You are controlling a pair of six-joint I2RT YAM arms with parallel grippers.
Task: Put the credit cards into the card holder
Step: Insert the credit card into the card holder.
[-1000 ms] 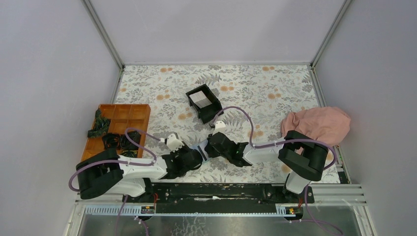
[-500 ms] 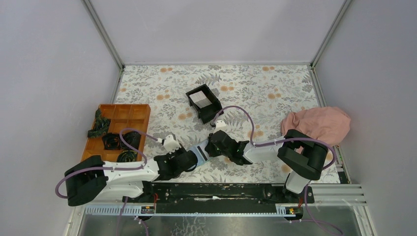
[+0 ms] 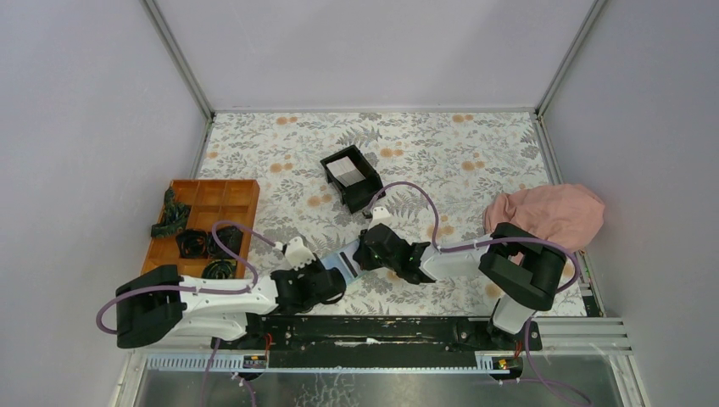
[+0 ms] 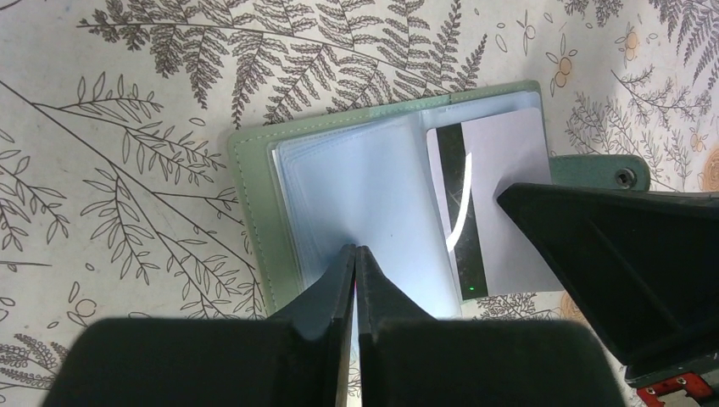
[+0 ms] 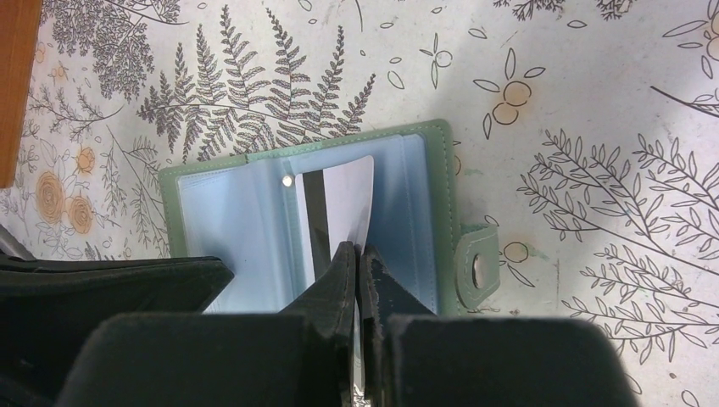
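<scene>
1. Clenched: left hand (image 4: 356,253), tips on a clear sleeve (image 4: 365,182) of the card holder (image 4: 253,182); pinch or press cannot be told.
2. The card holder is laid open on the table (image 4: 127,76), at frame centre.
3. A credit card (image 4: 509,161) is held at the right-side pocket, gripped by the right hand (image 5: 360,254).
4. Step judged: insertion. Next, the card is to be slid fully home and then released.

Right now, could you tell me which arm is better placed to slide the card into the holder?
The right: the right gripper is shut on the credit card, poised over the open card holder. The left gripper is shut on a clear sleeve, seemingly holding it open.
</scene>
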